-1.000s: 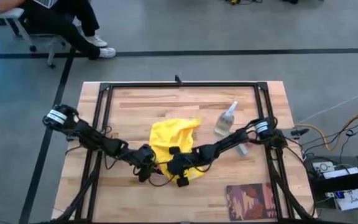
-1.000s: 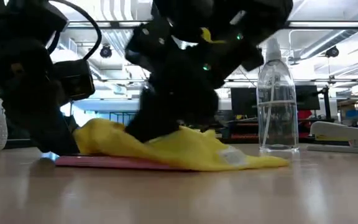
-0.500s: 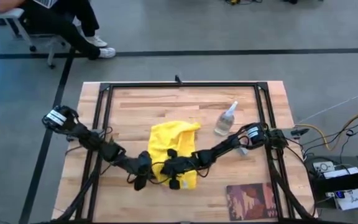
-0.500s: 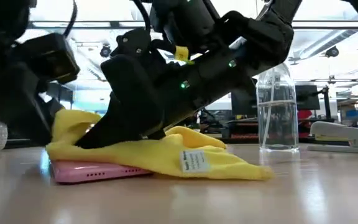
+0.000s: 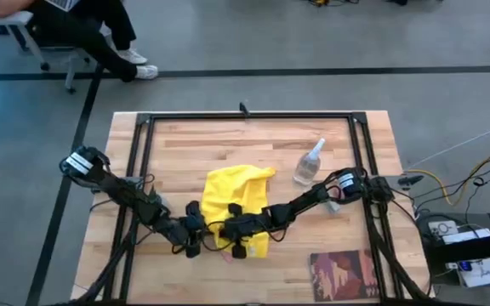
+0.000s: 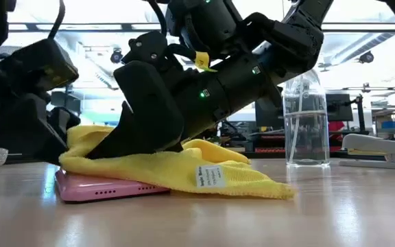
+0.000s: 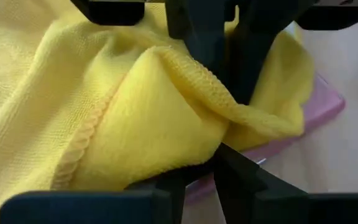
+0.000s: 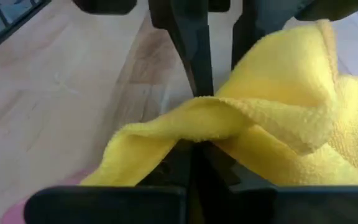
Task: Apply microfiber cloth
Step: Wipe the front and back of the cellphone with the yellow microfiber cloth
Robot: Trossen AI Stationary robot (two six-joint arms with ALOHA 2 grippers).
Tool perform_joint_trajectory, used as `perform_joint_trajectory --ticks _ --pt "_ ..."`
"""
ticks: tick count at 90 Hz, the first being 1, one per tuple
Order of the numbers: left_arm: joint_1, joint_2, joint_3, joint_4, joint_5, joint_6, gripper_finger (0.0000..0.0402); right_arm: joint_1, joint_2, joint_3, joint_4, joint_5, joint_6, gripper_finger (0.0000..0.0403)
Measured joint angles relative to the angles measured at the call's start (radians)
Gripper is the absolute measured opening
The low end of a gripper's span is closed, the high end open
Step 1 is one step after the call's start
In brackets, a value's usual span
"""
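The yellow microfiber cloth (image 5: 238, 197) lies crumpled at the table's middle. Its near end is draped over a pink phone (image 6: 105, 187) that lies flat on the wood. My left gripper (image 5: 190, 240) is shut on the cloth's near left part. My right gripper (image 5: 235, 242) is shut on the cloth just to its right, low over the phone. In the low view the right gripper's dark body (image 6: 163, 110) slants down onto the cloth, and a white label (image 6: 210, 177) shows on the cloth's near edge. My left gripper pinches a raised fold with the hemmed edge (image 7: 197, 84) between its two fingers, at the cloth's near left part. It comes in low from the table's left. The cloth rests slack on the phone and the table. My right gripper pinches a bunched fold (image 8: 194, 115) of the cloth between its two fingers, several layers thick. It comes slanting down from the table's right. The held fold sits over the phone, and the rest of the cloth trails slack toward the far side.
A clear spray bottle (image 5: 310, 163) stands upright to the right of the cloth. A brown book (image 5: 344, 274) lies at the near right corner. A black frame (image 5: 245, 117) runs round the table. A seated person (image 5: 83, 34) is beyond the far left corner.
Both grippers have moved a little toward the table's near left, staying shut on the cloth. The cloth's near end has been dragged along with them across the phone, so that its white label now shows at the near edge.
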Motion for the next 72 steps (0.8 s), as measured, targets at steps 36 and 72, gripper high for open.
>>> perform_joint_trajectory --ticks 36,72 --pt "-0.015 0.025 0.001 0.006 0.001 -0.023 0.0059 -0.036 -0.017 -0.003 -0.007 0.029 -0.019 0.0000" --pt "-0.025 -0.012 0.000 -0.020 0.041 -0.020 0.0061 -0.075 -0.012 -0.004 -0.053 0.142 -0.038 0.0000"
